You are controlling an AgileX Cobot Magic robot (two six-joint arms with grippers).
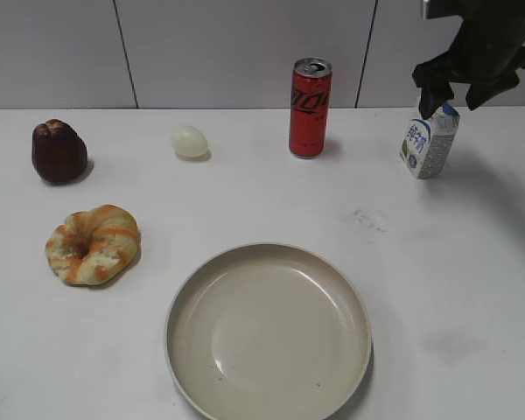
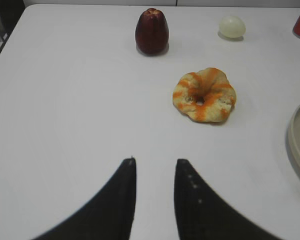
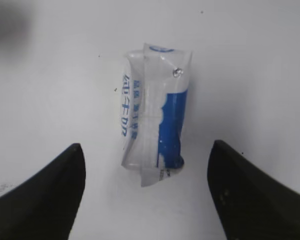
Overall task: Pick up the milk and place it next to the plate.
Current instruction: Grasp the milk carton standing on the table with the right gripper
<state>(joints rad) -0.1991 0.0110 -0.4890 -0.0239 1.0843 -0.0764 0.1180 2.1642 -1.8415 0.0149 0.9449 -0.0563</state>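
A: List the items on the table, left to right.
B: Dark fruit, pastry, egg, plate front centre, red can, then milk at far right, clear of the can.
A: Gripper states?
B: Left gripper: fingers parted, holding nothing. Right gripper: spread wide directly above the milk, not gripping.

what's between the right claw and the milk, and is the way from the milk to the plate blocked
Nothing visible. The right claw is open directly above the milk, bare white table showing beside it. The stretch from the milk to the plate is bare too; the red can stands off to the left.
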